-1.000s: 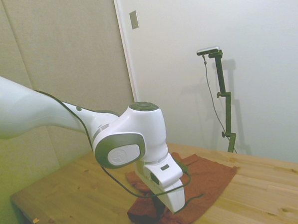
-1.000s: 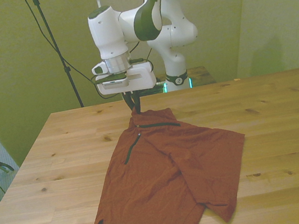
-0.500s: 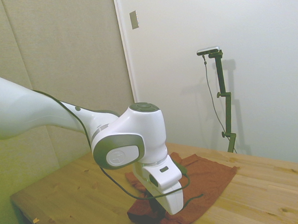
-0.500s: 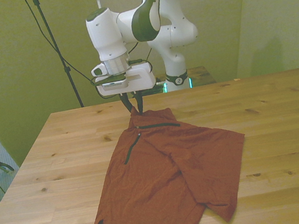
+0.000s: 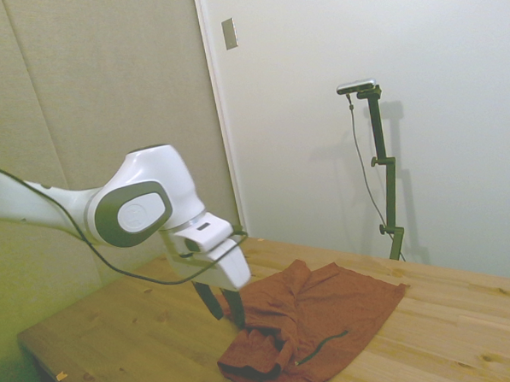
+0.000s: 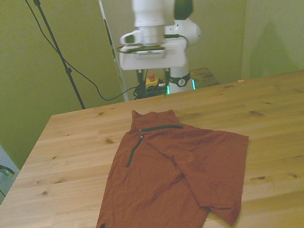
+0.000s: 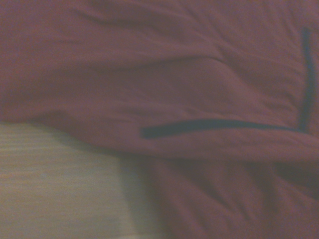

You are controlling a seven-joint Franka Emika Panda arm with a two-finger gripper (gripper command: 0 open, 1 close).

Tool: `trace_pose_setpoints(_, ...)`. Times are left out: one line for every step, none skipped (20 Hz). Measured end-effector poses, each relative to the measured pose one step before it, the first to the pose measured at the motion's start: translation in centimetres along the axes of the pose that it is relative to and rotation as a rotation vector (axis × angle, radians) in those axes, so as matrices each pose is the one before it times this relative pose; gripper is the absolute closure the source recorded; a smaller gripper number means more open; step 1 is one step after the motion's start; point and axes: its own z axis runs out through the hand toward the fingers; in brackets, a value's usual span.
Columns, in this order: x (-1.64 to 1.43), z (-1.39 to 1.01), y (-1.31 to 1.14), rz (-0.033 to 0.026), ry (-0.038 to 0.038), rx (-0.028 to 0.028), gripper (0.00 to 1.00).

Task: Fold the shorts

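The shorts (image 6: 173, 174) are lying spread on the wooden counter (image 6: 278, 105), partly doubled over: one leg panel is overlapping the other, with the waistband bunching up in a small peak at the 12 o'clock end of the cloth in the front view. The hand (image 5: 222, 306) is passing above the counter at that same end, holding nothing, its two dark fingers (image 5: 235, 309) standing fairly wide apart. It is moving quickly, clear of the cloth. The wrist view is showing a dark zip slit (image 7: 214, 127) running along a soft fold, with bare counter beside it.
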Motion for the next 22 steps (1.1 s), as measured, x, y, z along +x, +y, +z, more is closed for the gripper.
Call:
trace_pose_setpoints(-2.146,0.406,-2.520,-0.04077,0.04640,-0.01499,0.00)
trace_pose_setpoints(-1.740,0.341,-2.226,-0.04059,0.04629,-0.01581,0.00)
trace_pose_setpoints(-1.480,0.266,-2.126,-0.04219,0.04768,-0.01415,0.00)
trace_pose_setpoints(-1.205,0.166,-2.060,-0.04229,0.04845,-0.01267,0.00)
trace_pose_setpoints(-0.693,0.170,-1.688,-0.03875,0.04578,-0.01184,0.00)
trace_pose_setpoints(-0.340,0.102,-1.441,-0.03866,0.04746,-0.00885,0.00)
trace_pose_setpoints(-0.145,0.074,-1.178,-0.03466,0.04689,-0.00657,0.00)
trace_pose_setpoints(-0.001,0.175,-0.845,-0.03188,0.04681,-0.00886,0.00)
trace_pose_setpoints(0.068,0.175,-0.619,-0.02998,0.04771,-0.01171,0.00)
trace_pose_setpoints(0.075,0.148,-0.495,-0.02626,0.05075,-0.01256,0.00)
trace_pose_setpoints(0.018,0.210,-0.430,-0.01908,0.04845,-0.01139,0.00)
trace_pose_setpoints(-0.186,0.368,-0.435,-0.00879,0.03867,-0.00466,0.00)
trace_pose_setpoints(-0.476,0.489,-0.589,-0.00455,0.01935,0.00077,0.00)
trace_pose_setpoints(-0.604,0.517,-0.784,-0.00459,0.00162,0.00494,0.00)
trace_pose_setpoints(-0.531,0.492,-0.814,-0.00389,-0.00343,0.00527,0.00)
trace_pose_setpoints(-0.381,0.289,-0.908,-0.00241,-0.00535,0.00673,0.00)
trace_pose_setpoints(-0.266,0.102,-0.917,-0.00520,-0.00349,0.00807,0.00)
trace_pose_setpoints(-0.016,0.030,-0.683,-0.00401,0.00040,0.00603,0.00)
trace_pose_setpoints(0.070,0.007,-0.494,-0.00271,0.00170,0.00426,0.00)
trace_pose_setpoints(0.196,-0.033,-0.311,0.00037,0.00332,0.00295,0.00)
trace_pose_setpoints(0.140,-0.017,-0.183,0.00052,0.00229,0.00141,0.00)
trace_pose_setpoints(0.060,-0.031,-0.133,-0.00036,0.00157,0.00119,0.00)
